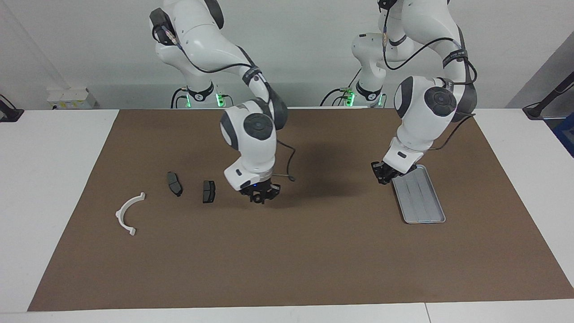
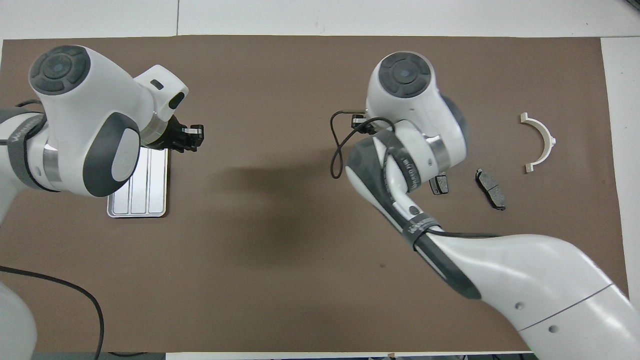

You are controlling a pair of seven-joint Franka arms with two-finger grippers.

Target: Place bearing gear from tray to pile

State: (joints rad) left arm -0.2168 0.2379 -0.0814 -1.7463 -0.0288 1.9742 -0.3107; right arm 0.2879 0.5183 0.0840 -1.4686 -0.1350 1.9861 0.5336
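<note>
The brown mat [image 1: 314, 260] is spread over the white table [image 1: 54, 188], and the tray, the two pads and the half-ring lie on it.

Toward the left arm's end, the tray [image 1: 403, 207] is laid flat on the mat with its long ridges running away from the robots. The left gripper [image 1: 383, 176] is held well above the mat, just beside the long edge of the tray that faces the right arm's end. Whether it is open or closed cannot be told.

Toward the right arm's end, the pile is found. One dark grey pad [image 1: 174, 183] is laid a little nearer to the robots, and the second pad [image 1: 208, 191] is beside it, toward the middle of the table. The right gripper [image 1: 260, 196] is pointed down, low over the mat, just beside this second pad and apart from it. Its state cannot be told, and it cannot be told either if something is carried in it. The bearing gear cannot be made out in either view.

The white half-ring [image 1: 128, 213] is placed farthest from the robots, apart from both pads.
</note>
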